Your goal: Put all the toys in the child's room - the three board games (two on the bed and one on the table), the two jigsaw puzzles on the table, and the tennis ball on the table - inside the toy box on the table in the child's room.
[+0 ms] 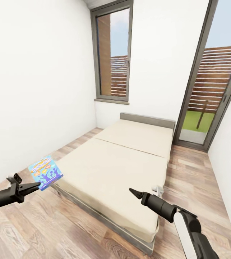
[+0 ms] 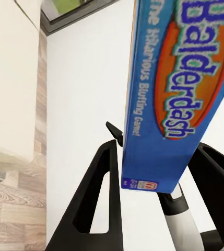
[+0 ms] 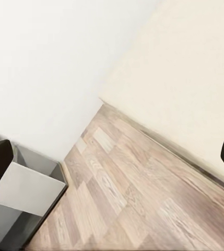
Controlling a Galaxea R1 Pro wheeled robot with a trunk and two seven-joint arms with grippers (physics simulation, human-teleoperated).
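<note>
Head view: left gripper (image 1: 36, 186) clamps the blue Balderdash board game (image 1: 45, 172) at near left, off the bed's (image 1: 129, 158) corner; mattress bare. Right gripper (image 1: 132, 191) over the near mattress, jaws wide open, empty. Judged step: carry game to toy box; next needs turning toward the table.

Left wrist view: fingers (image 2: 98, 209) pinch the box edge (image 2: 169, 104); title legible here.

Right wrist view: floor (image 3: 132, 198), bed edge (image 3: 195, 78).
</note>
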